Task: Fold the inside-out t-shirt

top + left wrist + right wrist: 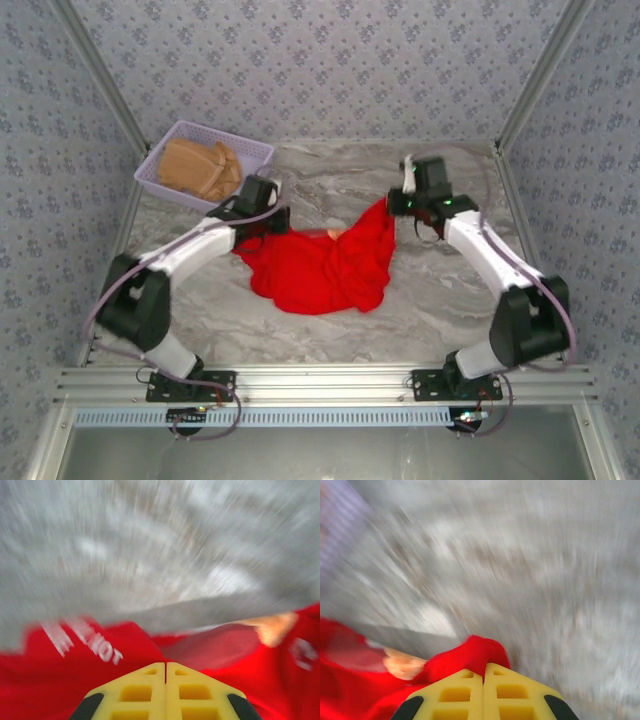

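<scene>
From the top camera, the inside-out t-shirt [322,268] is a bright red, soft, crumpled heap in the middle of the grey veined marble-look worktop [450,290]. Its long axis runs across, from the left arm [205,245] to the right arm [480,250], and its right corner is drawn up into a narrow peak towards the far right. The bulk sags in folds towards the near edge. Each arm's jaws meet one upper end of the cloth. At the far left a lavender slotted plastic basket [252,150] holds a tan folded garment [200,168], well apart from the shirt. A small orange patch [336,234] shows on the shirt's far edge

The left wrist camera is streaked with blur. Its ribbed yellow fingers [137,690] are pressed together with no gap, clenched on the red cloth that spreads around their tips. White lettering [95,646] slants across the cloth on the left, which the top camera does not reveal. The shirt's edge hangs clear of the worktop, with shadow beneath, and a pale orange patch sits at the right

The right wrist camera, also blurred, shows yellow fingers [512,695] shut together, grasping a rounded bunch of red cloth at their tips. The rest of the shirt trails down to the left, bearing the orange patch, and a lavender smear marks the upper left corner
</scene>
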Available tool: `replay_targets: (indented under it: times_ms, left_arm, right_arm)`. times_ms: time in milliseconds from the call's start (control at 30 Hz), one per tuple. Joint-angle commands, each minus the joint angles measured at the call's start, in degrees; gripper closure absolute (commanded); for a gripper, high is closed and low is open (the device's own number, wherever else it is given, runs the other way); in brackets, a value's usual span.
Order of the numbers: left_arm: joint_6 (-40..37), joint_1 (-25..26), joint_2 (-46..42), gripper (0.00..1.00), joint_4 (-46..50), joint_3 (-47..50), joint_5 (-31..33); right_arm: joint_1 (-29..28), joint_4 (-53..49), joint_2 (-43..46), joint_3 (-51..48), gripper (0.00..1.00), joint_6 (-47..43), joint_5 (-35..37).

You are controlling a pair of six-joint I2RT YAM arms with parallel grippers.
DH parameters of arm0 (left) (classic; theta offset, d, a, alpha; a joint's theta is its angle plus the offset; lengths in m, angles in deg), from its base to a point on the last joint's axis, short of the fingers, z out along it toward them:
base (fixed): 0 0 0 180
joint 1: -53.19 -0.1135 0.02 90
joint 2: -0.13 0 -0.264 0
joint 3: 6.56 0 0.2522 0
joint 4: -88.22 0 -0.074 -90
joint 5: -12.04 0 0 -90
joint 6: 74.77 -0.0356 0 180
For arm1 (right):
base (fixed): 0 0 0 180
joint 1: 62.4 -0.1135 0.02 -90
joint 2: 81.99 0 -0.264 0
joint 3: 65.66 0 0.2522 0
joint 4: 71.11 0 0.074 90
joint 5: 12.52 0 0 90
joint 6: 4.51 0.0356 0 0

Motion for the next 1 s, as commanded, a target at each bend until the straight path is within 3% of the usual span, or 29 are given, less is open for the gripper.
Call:
replay_targets:
  times_ms: [0, 100, 233, 267, 333, 367, 433, 533, 600, 733, 867, 967]
  left_arm:
    - [-1.3, -0.5, -15.4, 1.0, -9.0, -3.3, 2.5]
    - [-0.5, -0.4, -24.5, 1.0, -10.5, 1.2, 1.9]
    - [4.0, 0.0, -33.7, 1.0, -10.4, 14.2, -3.2]
    - [5.2, 0.1, -35.5, 0.94, -9.4, 18.5, -5.1]
    - [7.3, 0.8, -38.0, 0.67, -6.5, 26.4, -7.1]
    - [8.4, 1.0, -38.9, 0.53, -5.2, 30.1, -7.7]
    - [8.9, 1.0, -39.8, 0.36, -1.5, 34.2, -8.1]
    - [7.0, 1.2, -40.2, 0.25, 4.7, 33.8, -5.7]
    - [6.5, 1.3, -39.9, 0.22, 4.0, 33.0, -5.3]
    - [8.4, 2.2, -30.3, 0.19, -7.6, 29.2, -4.7]
    - [2.5, 3.6, -10.6, 0.19, -3.2, 11.8, -0.1]
    - [-0.2, 3.5, 1.3, 0.17, -2.6, 2.1, 1.2]
  right_arm:
    - [0.4, 4.9, 8.4, 7.6, 1.0, -2.9, -5.0]
    - [0.3, 4.8, 14.4, 7.3, 1.0, -3.5, -8.8]
    - [0.2, 4.3, 24.4, -4.6, 0.99, -1.2, -12.6]
    - [0.1, 2.4, 27.1, -8.1, 0.93, -0.5, -12.1]
    - [0.1, -3.4, 31.4, -14.5, 0.79, 0.8, -9.0]
    - [0.3, -7.8, 33.1, -17.1, 0.72, 1.0, -6.0]
    - [0.8, -14.7, 34.5, -21.0, 0.61, 2.1, 2.6]
    - [1.1, -16.3, 33.5, -25.3, 0.53, 3.7, 5.6]
    - [0.8, -10.9, 31.9, -27.4, 0.52, 6.8, 2.7]
    - [-3.3, 8.9, 19.1, -28.7, 0.48, 12.8, -7.0]
    - [-8.9, 8.2, 1.1, -17.9, 0.41, 6.4, -3.4]
    - [-6.8, 8.5, -6.0, -15.5, 0.39, 8.0, -2.9]
